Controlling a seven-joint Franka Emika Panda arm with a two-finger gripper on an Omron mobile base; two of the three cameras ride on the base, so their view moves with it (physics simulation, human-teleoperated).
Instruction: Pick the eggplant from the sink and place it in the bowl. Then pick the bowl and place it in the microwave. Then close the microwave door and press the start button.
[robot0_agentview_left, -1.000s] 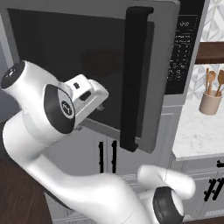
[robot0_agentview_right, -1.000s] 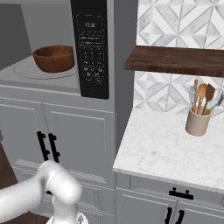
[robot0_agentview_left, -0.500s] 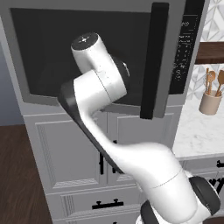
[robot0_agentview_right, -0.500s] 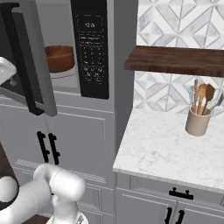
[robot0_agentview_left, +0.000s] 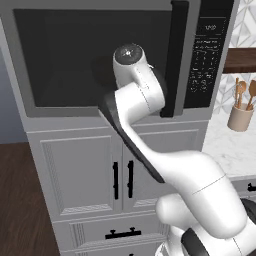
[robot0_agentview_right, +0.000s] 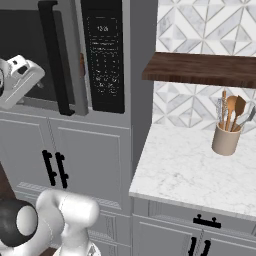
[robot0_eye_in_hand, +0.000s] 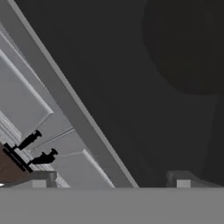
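In the left base view, the microwave door (robot0_agentview_left: 95, 60) filled the upper left and centre of the frame, its dark tinted glass swung nearly flat against the microwave (robot0_agentview_left: 220, 107). Its vertical black handle (robot0_agentview_left: 176, 60) stood in the upper middle, just left of the black keypad panel (robot0_agentview_left: 206, 55). The white arm rose from the lower right and folded up in front of the glass, its upper joint lying over the door's lower right part. A pot of wooden utensils (robot0_agentview_left: 241, 107) sat at the right edge on the marble counter (robot0_agentview_left: 232, 150). Grey cabinet doors (robot0_agentview_left: 82, 175) took up the lower left.

In the right base view, the gripper (robot0_agentview_right: 20, 80) showed at the left edge, level with the door's lower rim – whether it touched the glass could not be told. The handle (robot0_agentview_right: 52, 57) ran down the upper left, and the keypad panel (robot0_agentview_right: 102, 55) stood just right of it. A sliver of reddish brown showed in the narrow gap between door and panel – too small to name. A dark wooden shelf (robot0_agentview_right: 200, 69) hung at the upper right above the utensil pot (robot0_agentview_right: 227, 132).

In the hand view, the tinted door glass (robot0_eye_in_hand: 131, 78) covered the upper right, with its grey lower frame (robot0_eye_in_hand: 70, 105) running diagonally from upper left to bottom centre. The two fingertips (robot0_eye_in_hand: 179, 178) rose far apart at the bottom edge with nothing between them – the gripper was spread wide. Cabinet handles (robot0_eye_in_hand: 33, 148) showed at the lower left.
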